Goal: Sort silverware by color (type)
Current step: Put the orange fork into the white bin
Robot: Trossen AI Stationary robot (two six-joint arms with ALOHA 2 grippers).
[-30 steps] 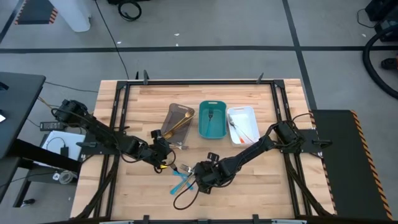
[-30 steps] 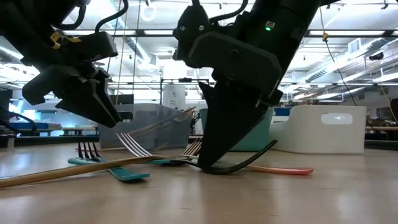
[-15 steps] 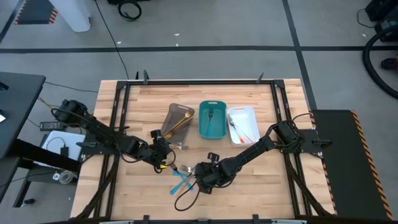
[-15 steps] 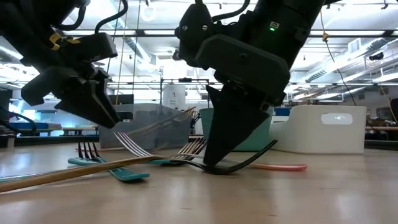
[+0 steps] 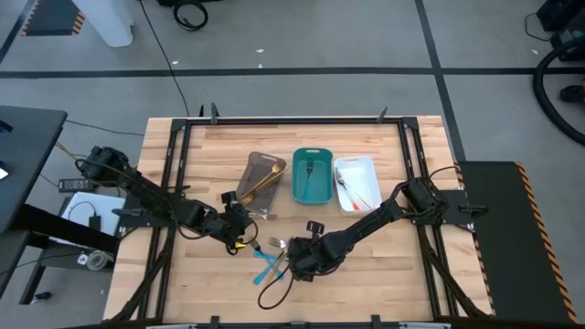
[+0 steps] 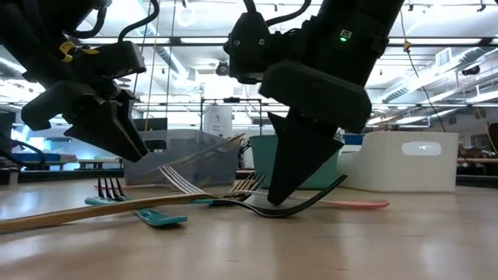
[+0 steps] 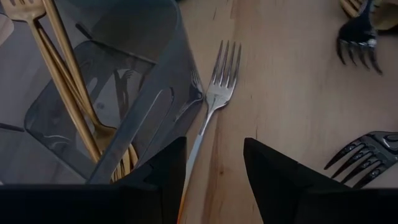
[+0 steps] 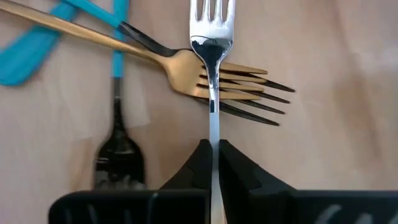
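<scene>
The right gripper (image 8: 212,155) is pinching the silver fork (image 8: 212,37) lengthwise, apparently clear of the crossed gold fork (image 8: 180,65); left fingers (image 7: 155,171) are hanging parted.

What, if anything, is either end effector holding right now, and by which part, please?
The right end effector is shut on a silver fork, gripping its handle well below the tines. The left end effector is open, holding nothing.

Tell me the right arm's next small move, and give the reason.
Probably lift straight up. The right gripper is shut on the silver fork, whose neck lies across the gold fork and a dark fork on the table. Rising first should clear them before the carry to the white tray, which holds orange-handled pieces. The left gripper waits open by the grey tray.
</scene>
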